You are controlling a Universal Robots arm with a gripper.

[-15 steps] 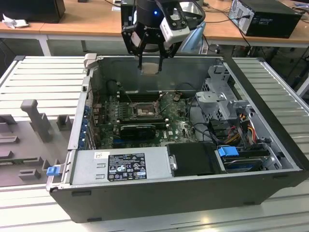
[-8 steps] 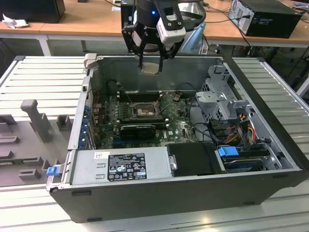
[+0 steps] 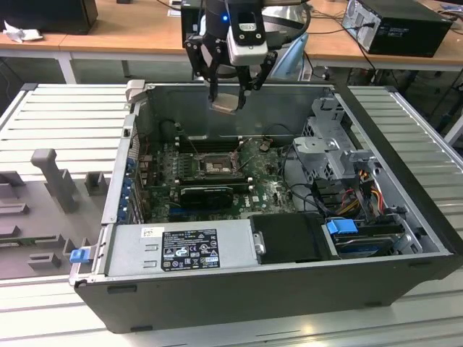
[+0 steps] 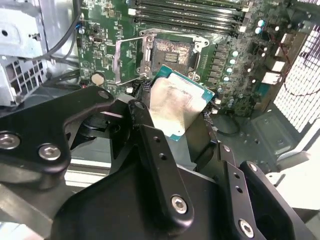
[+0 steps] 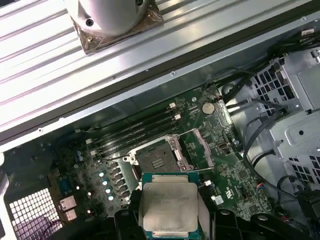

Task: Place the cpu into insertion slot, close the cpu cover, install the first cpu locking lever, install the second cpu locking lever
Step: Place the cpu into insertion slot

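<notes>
The chip (image 4: 176, 105) is a thin, flat square with a dull silvery-beige metal face and a green rim. The tool (image 3: 230, 95) grips it by its edges between black metal fingers. It hangs above the open computer case (image 3: 239, 293), clear of the black-framed square socket (image 4: 172, 52) on the green board (image 4: 100, 20).

Tool (image 5: 172, 222) clamps cpu (image 5: 167, 205) above green mobo (image 5: 235, 175), near open insertion slot (image 5: 155, 161) & RAM slots (image 5: 135, 132).

The cpu (image 5: 167, 207) has a matt, brushed-metal face.
</notes>
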